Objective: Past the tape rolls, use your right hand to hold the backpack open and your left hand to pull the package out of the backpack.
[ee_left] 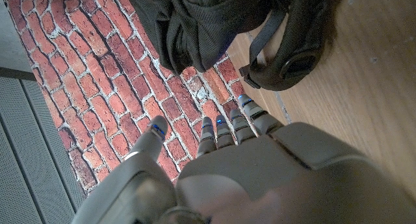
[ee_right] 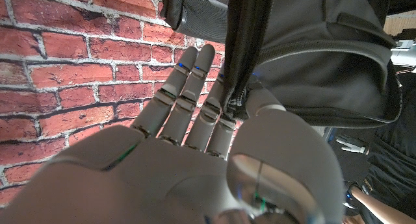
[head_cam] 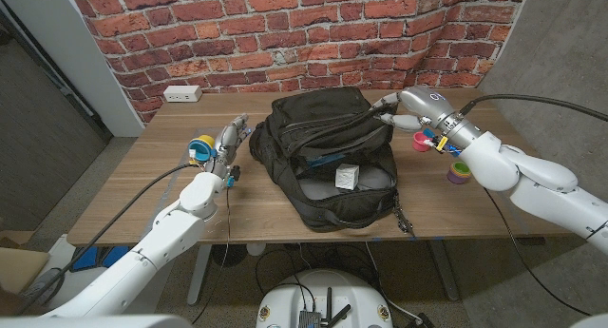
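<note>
One boxy white package (head_cam: 348, 176), woven-nylon backpack (head_cam: 313, 119)

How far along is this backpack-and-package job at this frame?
Done: the backpack lies unzipped, the white package visible inside. In hand: the right hand pinches the flap's edge at the back, holding it open. Left: the left hand is open beside the backpack, not yet reaching in; the package is not out.

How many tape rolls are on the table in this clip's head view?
3. A blue and yellow roll sits by the left hand; a pink roll and a purple and green roll lie beside the right arm. The backpack may hide others.
</note>
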Robot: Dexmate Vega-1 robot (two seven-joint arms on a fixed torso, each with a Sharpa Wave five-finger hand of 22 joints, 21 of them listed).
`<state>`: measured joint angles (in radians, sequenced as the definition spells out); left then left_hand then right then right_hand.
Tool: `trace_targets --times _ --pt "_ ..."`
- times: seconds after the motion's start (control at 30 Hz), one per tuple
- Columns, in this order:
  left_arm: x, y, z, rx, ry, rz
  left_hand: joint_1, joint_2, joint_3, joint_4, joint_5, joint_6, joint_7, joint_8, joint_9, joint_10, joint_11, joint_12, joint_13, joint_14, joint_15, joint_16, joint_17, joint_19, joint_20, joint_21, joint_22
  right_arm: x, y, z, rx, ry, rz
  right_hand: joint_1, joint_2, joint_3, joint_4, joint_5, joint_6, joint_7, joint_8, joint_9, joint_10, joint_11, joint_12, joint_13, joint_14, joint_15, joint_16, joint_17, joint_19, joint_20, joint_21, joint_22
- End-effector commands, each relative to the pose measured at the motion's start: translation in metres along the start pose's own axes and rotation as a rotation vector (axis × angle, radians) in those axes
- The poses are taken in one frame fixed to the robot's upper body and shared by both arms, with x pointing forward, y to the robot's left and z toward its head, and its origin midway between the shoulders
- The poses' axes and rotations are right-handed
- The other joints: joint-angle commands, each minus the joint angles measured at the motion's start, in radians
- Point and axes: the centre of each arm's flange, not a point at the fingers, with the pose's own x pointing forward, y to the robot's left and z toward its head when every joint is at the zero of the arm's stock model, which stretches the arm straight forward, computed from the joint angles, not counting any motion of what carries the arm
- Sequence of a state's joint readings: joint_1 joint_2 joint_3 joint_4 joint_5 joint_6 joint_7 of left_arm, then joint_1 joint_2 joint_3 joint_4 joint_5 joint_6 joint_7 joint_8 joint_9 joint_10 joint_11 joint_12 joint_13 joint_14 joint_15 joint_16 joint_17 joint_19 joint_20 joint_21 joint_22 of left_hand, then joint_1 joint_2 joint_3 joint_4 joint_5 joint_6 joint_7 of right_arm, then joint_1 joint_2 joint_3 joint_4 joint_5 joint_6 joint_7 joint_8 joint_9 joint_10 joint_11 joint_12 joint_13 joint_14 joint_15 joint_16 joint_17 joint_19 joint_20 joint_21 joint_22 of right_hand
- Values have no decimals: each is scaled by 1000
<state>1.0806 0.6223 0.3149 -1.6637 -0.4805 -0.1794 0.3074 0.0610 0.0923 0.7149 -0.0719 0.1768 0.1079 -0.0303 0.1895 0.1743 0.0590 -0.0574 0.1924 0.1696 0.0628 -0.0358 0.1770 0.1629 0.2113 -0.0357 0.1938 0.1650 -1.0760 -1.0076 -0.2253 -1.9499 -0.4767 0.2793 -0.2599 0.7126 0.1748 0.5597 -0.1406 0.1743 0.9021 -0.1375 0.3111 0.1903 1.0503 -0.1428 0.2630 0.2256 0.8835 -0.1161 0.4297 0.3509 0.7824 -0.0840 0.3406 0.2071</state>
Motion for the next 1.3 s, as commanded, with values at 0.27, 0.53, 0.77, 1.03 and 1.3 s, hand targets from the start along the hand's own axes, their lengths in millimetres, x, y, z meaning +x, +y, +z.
trace_targets --times 0.27,0.53,0.77,1.03,1.3 --pt "-26 -5 3 23 -18 6 14 55 2 -14 -1 17 0 2 2 15 -1 4 3 18 -22 1 1 15 -54 3 6 27 -7 -17 66 18 35 5 9 3 -5 10 48 33 0 4 11 -1 3 2 11 -99 7 7 11 -132 10 5" --pt "-39 -9 3 43 -14 12 21 56 3 -24 -2 21 -1 1 2 23 -1 4 3 27 -23 2 0 26 -44 6 6 36 -7 -25 113 36 29 6 8 4 -7 11 50 34 -2 4 16 1 4 4 13 -99 6 9 12 -132 14 5" --pt "-48 -13 4 52 -15 11 26 56 4 -31 -3 27 -1 2 2 29 -5 5 3 31 -22 2 0 31 -40 7 6 41 -9 -30 139 51 45 7 8 4 -8 12 53 37 -3 4 17 4 3 6 15 -99 6 11 15 -132 18 5" --pt "-52 -23 4 43 -7 -9 30 57 4 -37 -4 31 0 2 2 32 -3 4 3 34 -23 1 0 32 -41 6 6 51 -13 -35 164 71 77 8 8 4 -10 13 55 40 -6 5 19 5 4 9 19 -99 8 13 16 -131 22 6" --pt "-56 -37 1 45 12 -38 36 61 6 -42 -4 35 2 2 2 35 -4 4 4 35 -23 1 1 33 -40 5 6 58 -13 -40 207 108 85 7 8 3 -9 14 55 43 -10 5 21 6 4 11 22 -97 7 15 19 -131 27 6"
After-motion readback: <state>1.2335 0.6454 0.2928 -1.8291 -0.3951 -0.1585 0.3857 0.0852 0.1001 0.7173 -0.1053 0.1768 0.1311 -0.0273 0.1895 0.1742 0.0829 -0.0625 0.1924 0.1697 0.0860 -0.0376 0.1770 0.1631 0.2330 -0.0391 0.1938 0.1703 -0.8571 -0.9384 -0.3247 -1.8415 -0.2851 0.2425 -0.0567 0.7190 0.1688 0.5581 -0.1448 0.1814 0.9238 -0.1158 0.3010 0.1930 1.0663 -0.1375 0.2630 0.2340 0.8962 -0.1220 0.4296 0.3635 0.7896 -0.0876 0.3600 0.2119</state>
